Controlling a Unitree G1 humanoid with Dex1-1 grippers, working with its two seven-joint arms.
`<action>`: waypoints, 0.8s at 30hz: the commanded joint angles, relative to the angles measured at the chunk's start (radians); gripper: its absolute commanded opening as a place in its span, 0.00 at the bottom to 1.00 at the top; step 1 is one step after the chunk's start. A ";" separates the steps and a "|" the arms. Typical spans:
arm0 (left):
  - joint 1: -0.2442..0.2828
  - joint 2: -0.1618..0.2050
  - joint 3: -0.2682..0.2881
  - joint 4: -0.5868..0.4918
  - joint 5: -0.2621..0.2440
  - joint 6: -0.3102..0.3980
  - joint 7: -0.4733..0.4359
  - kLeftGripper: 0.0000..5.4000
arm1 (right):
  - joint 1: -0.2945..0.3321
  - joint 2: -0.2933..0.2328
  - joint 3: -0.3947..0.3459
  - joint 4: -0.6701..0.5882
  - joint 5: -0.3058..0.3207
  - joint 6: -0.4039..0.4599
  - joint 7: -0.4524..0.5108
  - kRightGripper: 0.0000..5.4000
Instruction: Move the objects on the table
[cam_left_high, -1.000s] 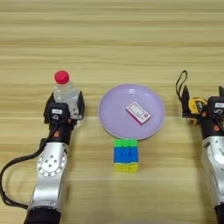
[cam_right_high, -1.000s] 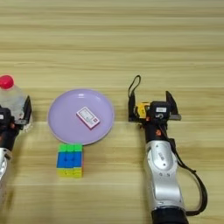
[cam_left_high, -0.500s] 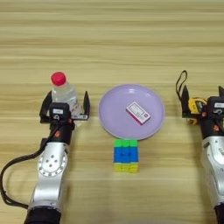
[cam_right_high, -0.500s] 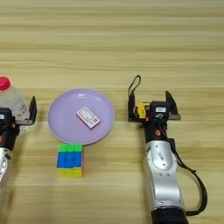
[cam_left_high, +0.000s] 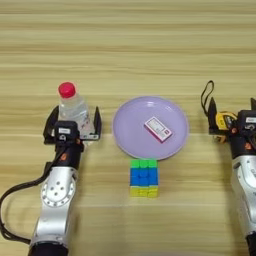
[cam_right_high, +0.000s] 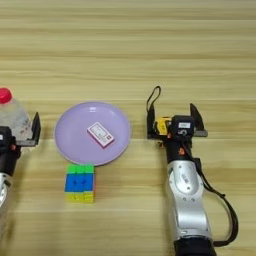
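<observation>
- Standing upright at the left side of the wooden table (cam_left_high: 150, 45), the small clear plastic bottle (cam_left_high: 73, 111) with a red cap (cam_left_high: 67, 90) was between the two black fingers of the left gripper (cam_left_high: 73, 123).
- The left gripper's fingers were spread wide, one on each side of the bottle's lower part; the finger on the right (cam_left_high: 97, 121) looked apart from the bottle, and for the left one I cannot tell if it touched.
- The lilac round plate (cam_left_high: 129, 120) lay in the middle of the table, just right of the left gripper, with a small red-and-white flat box (cam_left_high: 158, 129) lying on it, a little right of its centre.
- The multicoloured puzzle cube (cam_left_high: 143, 177) sat on the table just near of the plate's near edge, showing green, blue and yellow rows.
- The right gripper (cam_right_high: 175, 120) was at the right side, its fingers spread apart; the left finger (cam_right_high: 150, 126) stood just left of the yellow-black tape measure (cam_right_high: 162, 125).
- The tape measure lay between the right gripper's fingers, close to the left one, and its black strap (cam_right_high: 153, 96) made a loop toward the far side.
- Both silver forearms reached from the near edge of the table.
</observation>
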 joint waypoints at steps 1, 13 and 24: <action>0.032 0.001 -0.007 -0.035 -0.007 0.023 -0.011 1.00 | -0.005 -0.014 -0.004 -0.022 0.017 0.003 0.023 1.00; 0.099 0.001 -0.013 -0.101 -0.014 0.049 -0.031 1.00 | 0.080 -0.076 0.065 -0.161 0.157 0.000 0.270 1.00; 0.115 -0.011 -0.022 -0.127 -0.007 0.060 -0.016 1.00 | 0.205 -0.213 0.061 -0.329 0.391 0.079 0.547 1.00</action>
